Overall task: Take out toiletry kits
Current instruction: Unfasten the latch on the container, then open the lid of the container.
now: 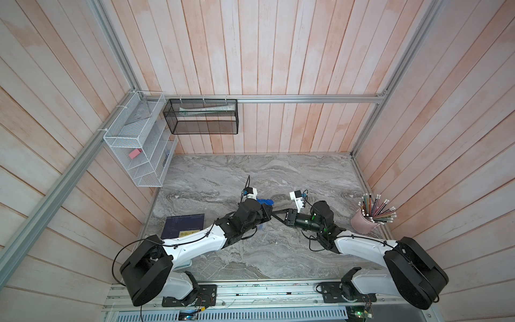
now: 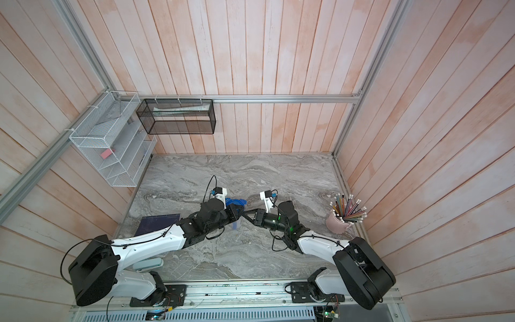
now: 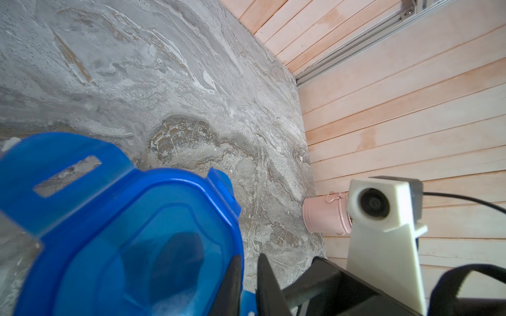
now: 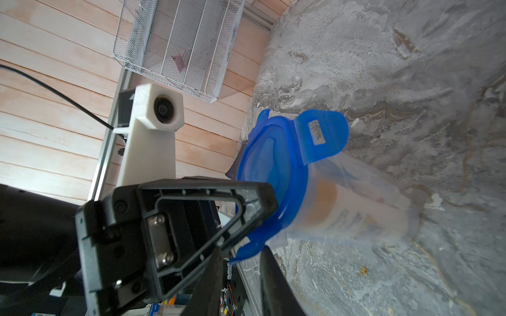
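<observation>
While the left tool (image 3: 249,262) pinches the blue lid (image 4: 273,153), the right tool (image 4: 242,253) stands slightly open beside it

Soft, even light; both top views bow at the edges; the close blue lid (image 3: 123,232) looks blurred.

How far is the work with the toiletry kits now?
Done: nothing is out; the blue lid is on. In hand: the left pincer grips that lid, holding the clear container tilted; the right pincer is at a lid tab. Left: open the lid and take out the white bottle inside.
</observation>
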You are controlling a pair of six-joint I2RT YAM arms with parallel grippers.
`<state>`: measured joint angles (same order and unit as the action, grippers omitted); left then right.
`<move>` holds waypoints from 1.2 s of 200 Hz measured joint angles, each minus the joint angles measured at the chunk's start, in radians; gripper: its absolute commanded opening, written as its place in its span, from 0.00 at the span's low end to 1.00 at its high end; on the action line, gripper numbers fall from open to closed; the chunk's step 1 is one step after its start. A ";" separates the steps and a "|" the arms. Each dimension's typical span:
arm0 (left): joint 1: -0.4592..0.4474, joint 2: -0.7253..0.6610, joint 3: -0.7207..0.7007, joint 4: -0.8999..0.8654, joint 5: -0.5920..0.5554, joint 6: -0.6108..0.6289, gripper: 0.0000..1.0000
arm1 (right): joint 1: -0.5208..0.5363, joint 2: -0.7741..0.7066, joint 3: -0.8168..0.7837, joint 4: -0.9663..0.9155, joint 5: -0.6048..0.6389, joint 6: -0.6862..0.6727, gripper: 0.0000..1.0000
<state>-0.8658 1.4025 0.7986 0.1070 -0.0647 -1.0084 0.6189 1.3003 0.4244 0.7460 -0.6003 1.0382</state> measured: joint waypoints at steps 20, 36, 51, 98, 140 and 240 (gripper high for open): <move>0.004 0.001 0.039 -0.070 0.000 0.021 0.18 | 0.000 -0.022 0.000 -0.031 0.022 -0.023 0.27; 0.011 0.000 0.068 -0.126 -0.003 0.041 0.19 | 0.000 -0.044 0.000 -0.052 0.036 -0.037 0.30; 0.020 0.000 0.101 -0.185 -0.010 0.063 0.20 | 0.000 -0.061 0.000 -0.065 0.048 -0.047 0.35; 0.057 -0.032 0.153 -0.282 -0.041 0.116 0.23 | -0.006 -0.059 0.002 -0.086 0.060 -0.074 0.40; 0.067 -0.140 0.157 -0.309 -0.069 0.129 0.24 | -0.080 0.060 0.056 -0.069 0.014 -0.071 0.42; 0.066 -0.142 0.010 -0.263 -0.021 0.042 0.23 | -0.104 0.293 0.208 0.056 -0.116 0.002 0.48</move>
<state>-0.7994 1.2606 0.8089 -0.1558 -0.0856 -0.9661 0.5152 1.5936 0.6323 0.8017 -0.7166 1.0397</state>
